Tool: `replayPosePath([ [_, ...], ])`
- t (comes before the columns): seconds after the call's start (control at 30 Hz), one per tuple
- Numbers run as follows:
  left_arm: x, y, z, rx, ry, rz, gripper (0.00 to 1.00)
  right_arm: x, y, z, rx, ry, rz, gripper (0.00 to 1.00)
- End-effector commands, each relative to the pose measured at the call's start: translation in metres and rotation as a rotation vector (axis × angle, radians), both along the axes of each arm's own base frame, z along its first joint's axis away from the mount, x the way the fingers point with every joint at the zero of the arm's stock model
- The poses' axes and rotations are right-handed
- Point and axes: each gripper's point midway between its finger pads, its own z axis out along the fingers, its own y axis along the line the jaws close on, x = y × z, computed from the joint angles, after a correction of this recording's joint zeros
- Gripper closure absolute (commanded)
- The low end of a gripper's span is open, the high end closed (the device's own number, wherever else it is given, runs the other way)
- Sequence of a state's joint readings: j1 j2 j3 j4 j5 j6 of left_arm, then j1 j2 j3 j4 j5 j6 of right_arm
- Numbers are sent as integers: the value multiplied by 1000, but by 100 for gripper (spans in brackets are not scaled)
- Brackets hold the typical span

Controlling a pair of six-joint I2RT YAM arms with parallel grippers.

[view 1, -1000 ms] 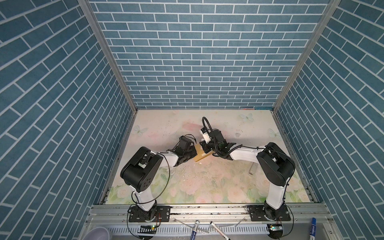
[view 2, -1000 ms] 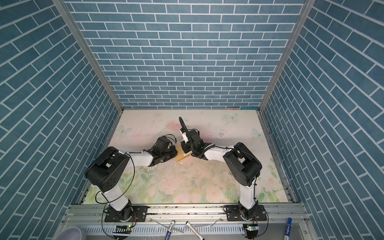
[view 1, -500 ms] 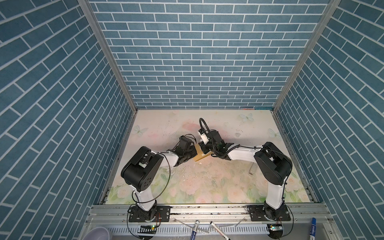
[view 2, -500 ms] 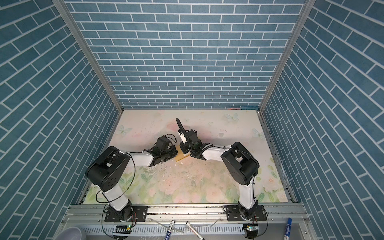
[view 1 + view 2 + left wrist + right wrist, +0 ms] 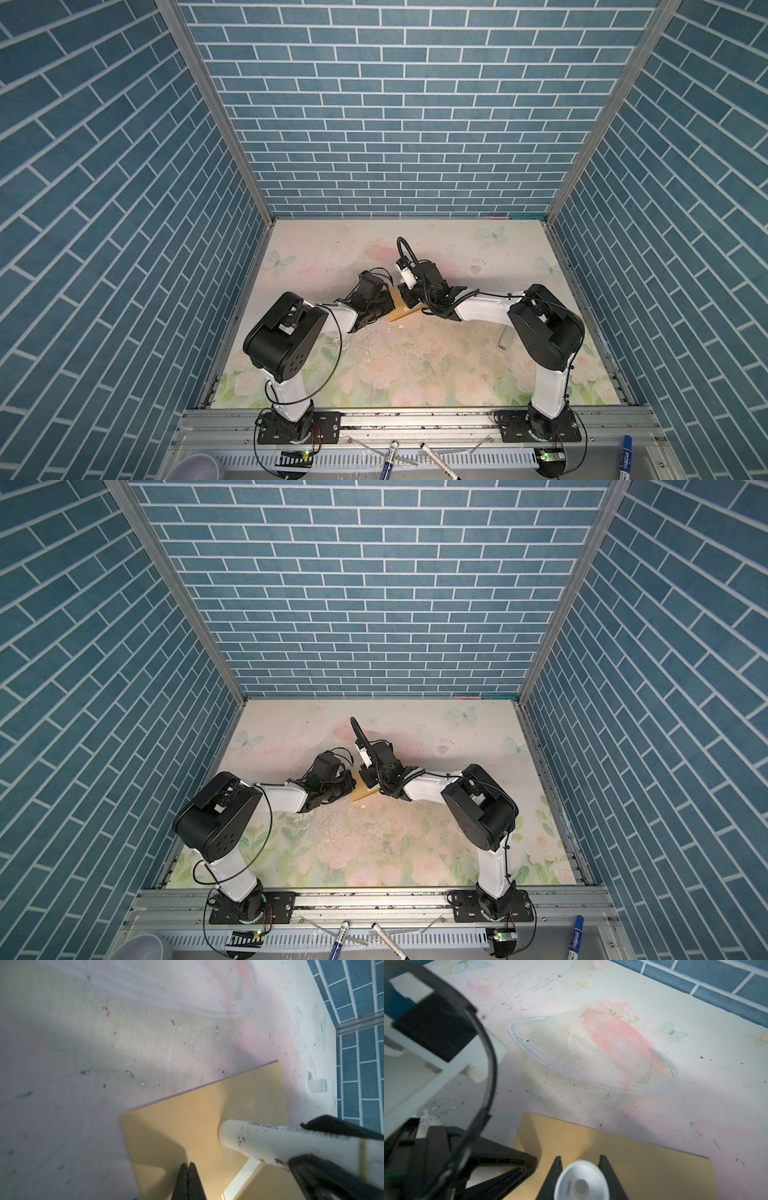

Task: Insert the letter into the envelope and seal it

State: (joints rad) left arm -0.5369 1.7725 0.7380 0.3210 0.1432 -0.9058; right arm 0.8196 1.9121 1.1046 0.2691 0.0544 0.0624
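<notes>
The golden-tan envelope (image 5: 401,309) (image 5: 363,791) lies flat on the floral mat between my two grippers. My left gripper (image 5: 189,1164) is shut, its tips resting on the envelope (image 5: 197,1122) near one end. My right gripper (image 5: 580,1162) is shut on a white glue stick (image 5: 581,1182), whose round end (image 5: 224,1132) sits on or just above the envelope (image 5: 643,1169). A pale strip (image 5: 243,1178) shows at a fold of the envelope. I cannot tell whether that strip is the letter. In both top views the wrists cover most of the envelope.
A small white cap (image 5: 316,1085) lies on the mat (image 5: 415,365) near the right arm, seen too in a top view (image 5: 503,338). Blue brick walls (image 5: 395,124) close three sides. Markers (image 5: 388,457) and a cup (image 5: 193,465) lie beyond the front rail.
My right gripper with the glue stick has shifted slightly to the left over the envelope. The left arm has stayed put.
</notes>
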Motion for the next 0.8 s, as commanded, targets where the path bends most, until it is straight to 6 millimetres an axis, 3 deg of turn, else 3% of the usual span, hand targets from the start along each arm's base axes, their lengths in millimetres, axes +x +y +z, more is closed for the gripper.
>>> replayPosePath([
  [0.0,-56,45,-71,205,264,29,100,12,-46,-28,-170,7,-82,100],
  [0.77,-56,45,-72,208,269,30,100,22,-108,-45,-231,32,-205,100],
])
